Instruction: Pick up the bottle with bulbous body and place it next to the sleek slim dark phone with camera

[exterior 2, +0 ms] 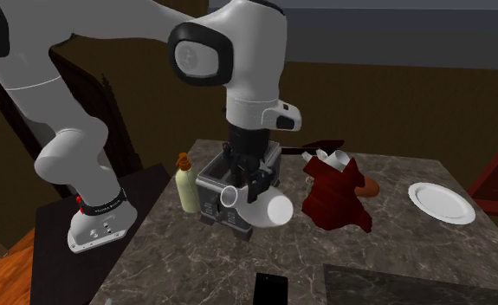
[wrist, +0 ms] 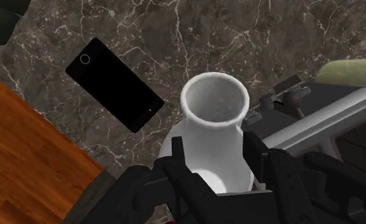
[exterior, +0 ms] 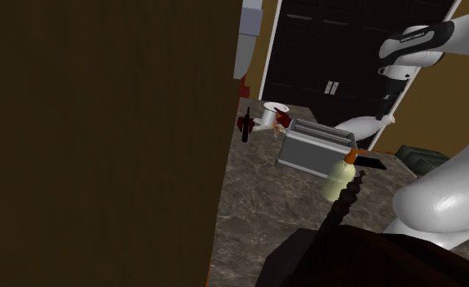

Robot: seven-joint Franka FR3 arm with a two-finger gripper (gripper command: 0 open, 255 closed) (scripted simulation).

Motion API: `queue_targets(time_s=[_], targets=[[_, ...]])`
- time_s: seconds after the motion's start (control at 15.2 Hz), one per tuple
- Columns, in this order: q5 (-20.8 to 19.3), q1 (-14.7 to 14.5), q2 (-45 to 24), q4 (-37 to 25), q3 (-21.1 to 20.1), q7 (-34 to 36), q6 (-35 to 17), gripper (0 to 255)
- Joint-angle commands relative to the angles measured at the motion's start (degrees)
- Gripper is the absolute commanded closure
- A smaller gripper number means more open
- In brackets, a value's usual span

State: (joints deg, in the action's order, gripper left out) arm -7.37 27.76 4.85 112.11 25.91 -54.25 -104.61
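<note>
My gripper (exterior 2: 246,183) is shut on a white bottle with a bulbous body (exterior 2: 262,208), clasping it at the neck. It hangs above the counter, just in front of the toaster, with its open mouth tipped away from the hand. In the wrist view the black fingers (wrist: 251,147) flank the bottle's neck (wrist: 214,121). The slim black phone (wrist: 114,84) lies flat on the marble counter beyond and beside the bottle's mouth, near the counter's edge. In the shoulder view the gripper (exterior: 385,110) holds the bottle (exterior: 361,126) over the toaster's far side. The phone (exterior 2: 270,288) lies at the near counter edge.
A grey toaster (exterior 2: 223,192) stands directly under the hand. A yellowish bottle with an orange cap (exterior 2: 185,185) is beside it. A dark red crumpled object (exterior 2: 333,197) and a white plate (exterior 2: 441,202) lie on the marble counter (exterior 2: 394,260). A wooden panel (exterior: 102,139) blocks the shoulder view's left.
</note>
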Motion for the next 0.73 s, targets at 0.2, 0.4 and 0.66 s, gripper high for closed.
queue_targets(time_s=[0.2,0.4,0.66], targets=[[-0.7,3.1,0.0,0.0,3.7,-6.7,-0.7,255],[-0.6,5.0,-0.8,-0.9,6.1,-11.0,-1.0,255],[0.3,7.6,-3.0,-3.0,9.4,-17.2,-1.5,255]])
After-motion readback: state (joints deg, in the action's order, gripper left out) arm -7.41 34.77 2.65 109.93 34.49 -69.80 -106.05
